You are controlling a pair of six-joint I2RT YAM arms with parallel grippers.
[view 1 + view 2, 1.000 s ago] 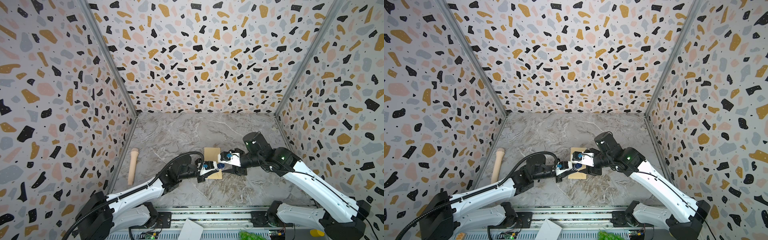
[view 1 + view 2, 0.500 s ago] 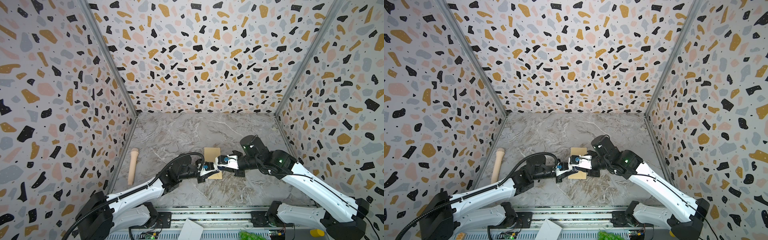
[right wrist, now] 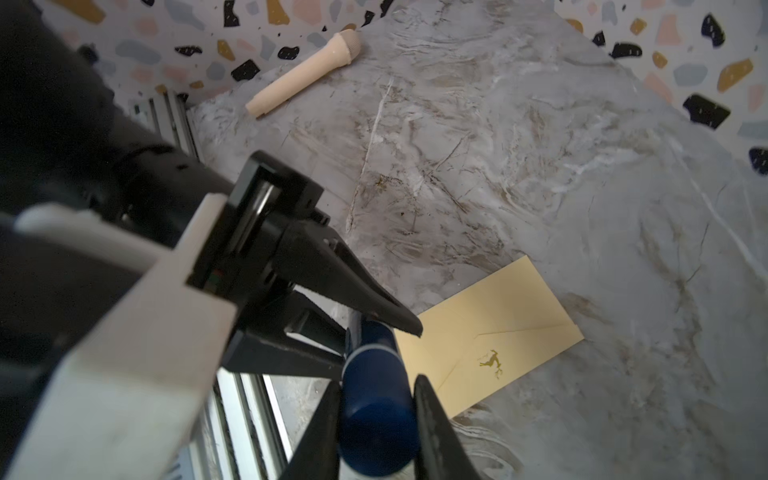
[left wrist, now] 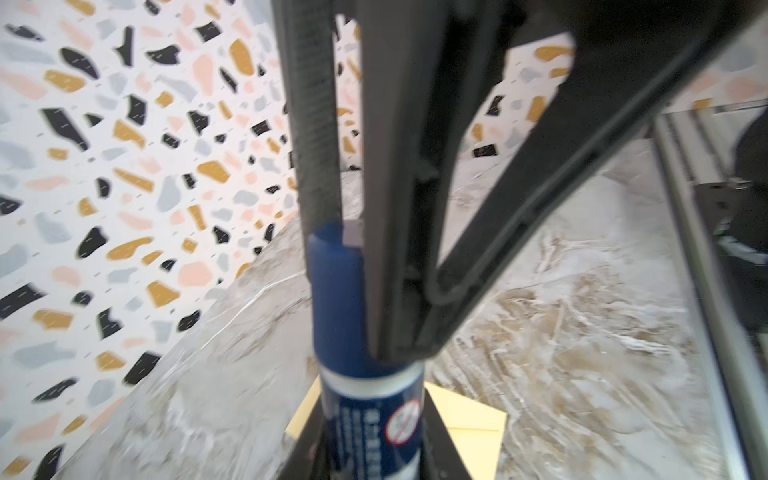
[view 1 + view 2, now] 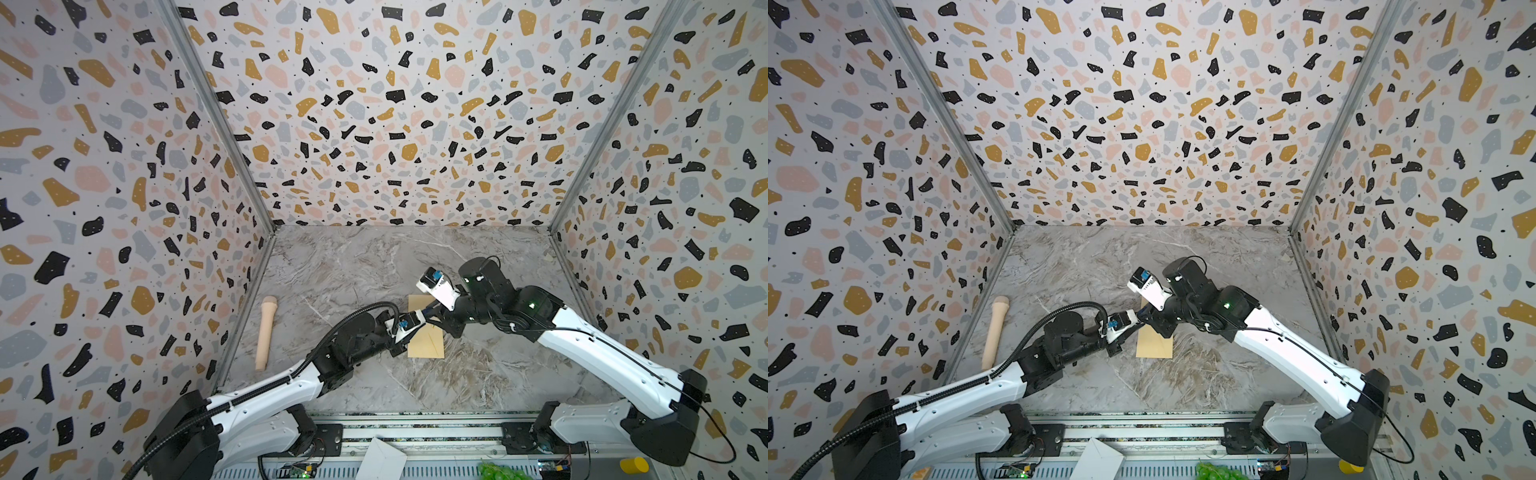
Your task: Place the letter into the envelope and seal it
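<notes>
The tan envelope (image 5: 426, 343) (image 5: 1154, 347) lies flat on the marble table, its pointed flap folded down with a small gold mark (image 3: 492, 361) at the tip. The letter is out of view. High above the envelope a blue glue stick (image 4: 365, 415) is held from both ends. My left gripper (image 5: 424, 319) (image 4: 372, 419) is shut on its labelled body. My right gripper (image 5: 436, 312) (image 3: 376, 415) is shut on its dark blue cap (image 3: 374, 390). In the left wrist view the right gripper's fingers (image 4: 316, 124) clamp the cap.
A beige rod-like handle (image 5: 266, 332) (image 3: 303, 75) lies along the left wall. A white folded paper (image 5: 382, 461), a green bunch (image 5: 498, 471) and a yellow object (image 5: 633, 465) sit by the front rail. Patterned walls close three sides.
My right gripper has closed onto the glue stick's cap, and its wrist has swung up and towards the back. The left gripper has shifted and turned a little, and the envelope has stayed put.
</notes>
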